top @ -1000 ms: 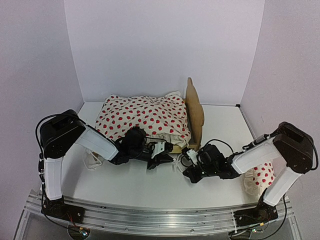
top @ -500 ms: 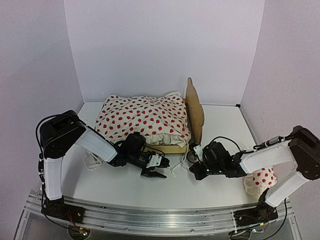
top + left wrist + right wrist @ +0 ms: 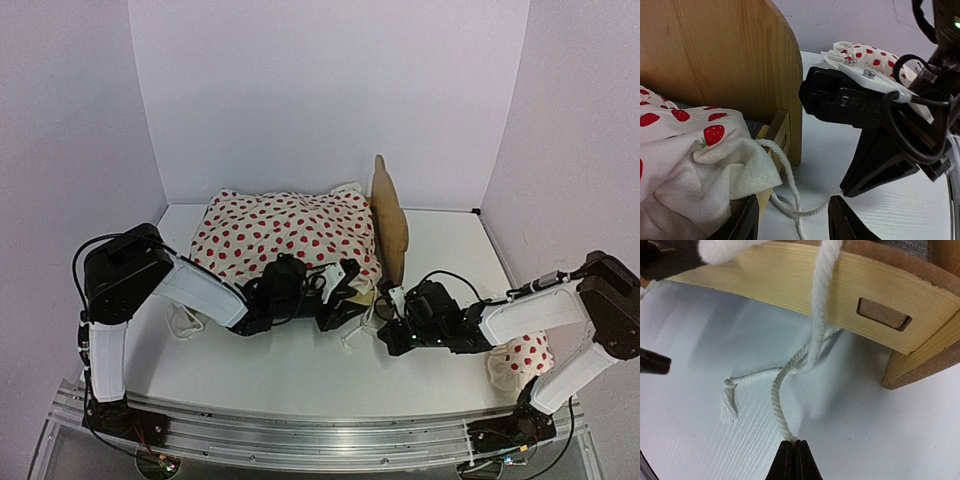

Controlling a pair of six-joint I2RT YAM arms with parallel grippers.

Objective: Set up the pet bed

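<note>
1. Faint marks on the black housing of the right hand (image 3: 850, 187): too blurred to read.
2. Toward the back of the white worktop (image 3: 300, 375): the pet bed (image 3: 390, 215), headboard upright on the right arm's side, heaped with a red-dotted duvet (image 3: 285, 235).
3. At the bed's near rail: the left hand (image 3: 345, 290), released, fingers (image 3: 745, 222) apart on either side of a white cord (image 3: 790, 187).
4. Right hand clenched on one end of that cord, low beside the bed's corner.
5. Seen from the right wrist: a frayed cord end (image 3: 729, 407) and a rectangular slot (image 3: 884, 312) in the rail.
6. Seen from the left wrist only: dots resolved as strawberries (image 3: 714, 134).
7. By the right arm: a dotted pillow (image 3: 520, 355).
</note>
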